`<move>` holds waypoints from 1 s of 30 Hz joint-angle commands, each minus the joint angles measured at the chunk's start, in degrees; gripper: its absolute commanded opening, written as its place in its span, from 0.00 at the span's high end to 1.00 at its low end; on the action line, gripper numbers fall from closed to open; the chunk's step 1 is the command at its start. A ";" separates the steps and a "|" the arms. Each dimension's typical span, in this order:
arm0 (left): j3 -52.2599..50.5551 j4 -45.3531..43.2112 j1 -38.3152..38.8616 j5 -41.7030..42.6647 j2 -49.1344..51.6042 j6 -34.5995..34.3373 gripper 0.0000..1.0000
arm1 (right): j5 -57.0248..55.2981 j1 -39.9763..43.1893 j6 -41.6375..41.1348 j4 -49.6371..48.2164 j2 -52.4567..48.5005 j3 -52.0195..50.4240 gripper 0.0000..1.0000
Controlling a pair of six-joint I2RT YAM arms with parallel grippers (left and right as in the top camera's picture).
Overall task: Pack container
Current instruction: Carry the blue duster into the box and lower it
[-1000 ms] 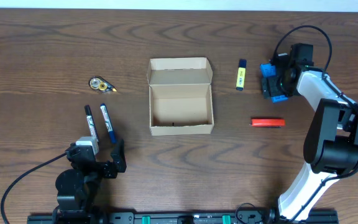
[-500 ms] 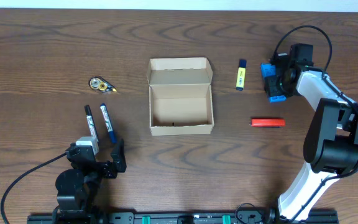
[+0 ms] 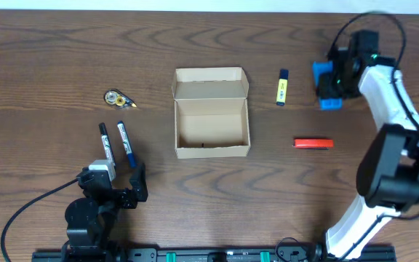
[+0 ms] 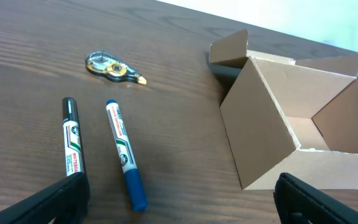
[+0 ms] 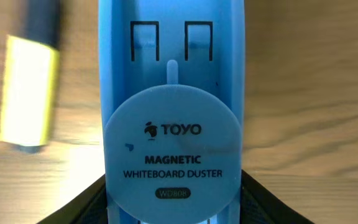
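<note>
Since the duster (image 3: 329,87) has shifted toward the far right corner of the bench (image 3: 49,51), the right gripper (image 3: 334,78) evidently holds it lifted in its jaws; container (image 3: 211,145) empty; left gripper (image 4: 185,202) jaws wide.

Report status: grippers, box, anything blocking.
Left gripper open, empty. Right gripper shut on blue whiteboard duster. Container open, empty. Yellow highlighter lies between duster and container.

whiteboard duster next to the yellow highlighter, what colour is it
The duster is light blue with black printed lettering. The right wrist view shows it best.
</note>
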State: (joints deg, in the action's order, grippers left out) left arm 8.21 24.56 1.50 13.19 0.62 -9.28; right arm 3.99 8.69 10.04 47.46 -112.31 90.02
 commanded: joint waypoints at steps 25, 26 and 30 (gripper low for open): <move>-1.09 0.04 -0.35 0.33 -0.37 -0.83 0.05 | 9.40 -39.45 29.55 12.87 10.34 3.28 0.54; -1.09 0.04 -0.35 0.33 -0.37 -0.83 0.04 | 9.35 -39.71 29.86 12.79 9.35 3.28 0.55; -1.09 0.04 -0.35 0.33 -0.37 -0.83 0.05 | 9.31 -40.02 32.28 12.79 5.03 3.28 0.55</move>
State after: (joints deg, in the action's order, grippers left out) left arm 8.21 24.53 1.50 13.19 0.62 -9.28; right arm 13.93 -30.85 38.09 60.34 -104.22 93.80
